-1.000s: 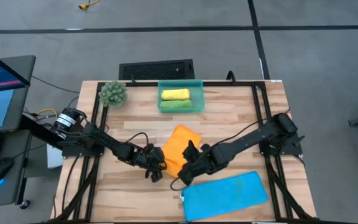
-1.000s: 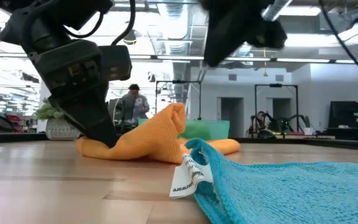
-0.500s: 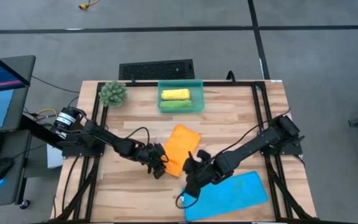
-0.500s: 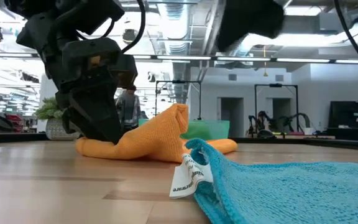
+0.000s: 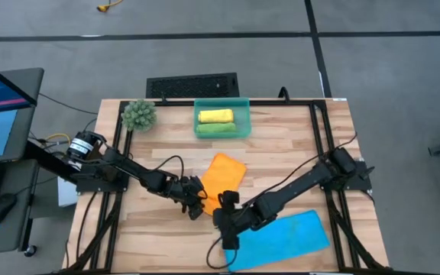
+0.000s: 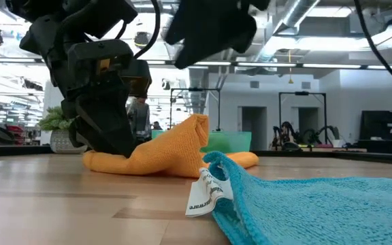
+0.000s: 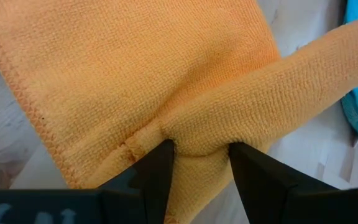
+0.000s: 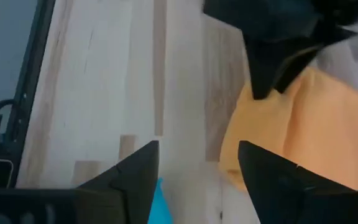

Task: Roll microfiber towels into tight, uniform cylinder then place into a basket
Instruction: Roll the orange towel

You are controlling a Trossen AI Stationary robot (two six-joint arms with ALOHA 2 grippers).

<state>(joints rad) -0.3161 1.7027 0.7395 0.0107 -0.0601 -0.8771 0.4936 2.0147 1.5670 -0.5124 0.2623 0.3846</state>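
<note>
An orange towel [image 5: 221,177] lies crumpled mid-table, one flap standing up in a peak [image 6: 196,126]. My left gripper [image 5: 198,201] is shut on its near left edge. A blue towel [image 5: 281,238] lies flat along the near edge, its label [image 6: 203,194] at its left corner. My right gripper [image 5: 221,215] hovers open above that corner, between the two towels, with nothing between its fingers [image 8: 135,180]. The teal basket [image 5: 244,114] at the far edge holds a yellow roll [image 5: 215,115] and a green roll [image 5: 216,128]. My left gripper pinches a bunched fold of the orange towel [image 7: 197,144] between its two fingers, next to the stitched hem [image 7: 132,146]. The fingers slant down from the table's left. The pinched fold stands just off the wood; the rest of the towel lies slack on the table.
A spiky green plant ball [image 5: 138,114] sits at the far left corner. Black frame rails [image 5: 319,145] run along the table's sides. Bare wood lies between the basket and the orange towel. People and equipment show in the room beyond the table.
My right gripper has come away from the orange towel's near edge and moved toward the table's left and near edge, over the blue towel's left corner. My left gripper has shifted a little to the right, still on the orange towel, whose near edge has drawn in.
</note>
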